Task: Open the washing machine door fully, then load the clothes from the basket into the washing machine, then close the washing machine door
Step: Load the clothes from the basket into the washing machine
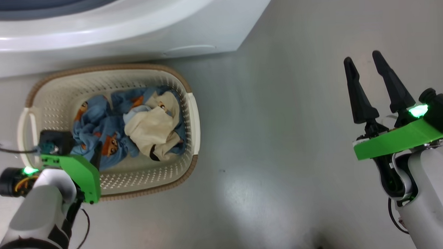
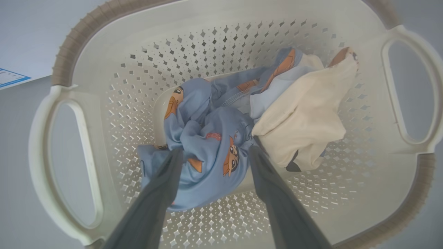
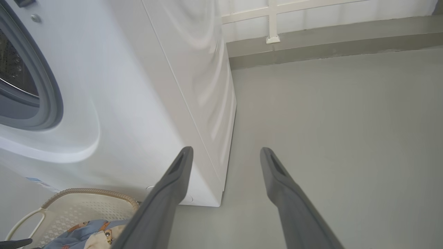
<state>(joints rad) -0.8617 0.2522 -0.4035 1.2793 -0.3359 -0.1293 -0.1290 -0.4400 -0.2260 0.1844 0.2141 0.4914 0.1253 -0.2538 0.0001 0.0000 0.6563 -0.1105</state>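
Note:
The cream basket [image 1: 191,114] stands on the floor in front of the white washing machine [image 1: 130,35]. In it lie the clothes: a light blue garment with orange prints [image 2: 204,138] and a cream one [image 2: 304,114]. My left gripper [image 2: 215,150] reaches down into the basket, open, its fingers either side of a bunched fold of the blue garment. My right gripper [image 1: 362,57] hangs open over bare floor to the right, holding nothing. The machine's grey gasket [image 3: 48,100] and steel drum [image 3: 14,69] are uncovered. The washing machine door is out of view.
Grey floor [image 1: 273,137] stretches to the right of the basket and machine. A wall with a white rail [image 3: 273,20] and a grey kerb runs behind. A round white cover [image 3: 187,199] sits low on the machine's front, and a blue label [image 2: 10,77] is beside the basket.

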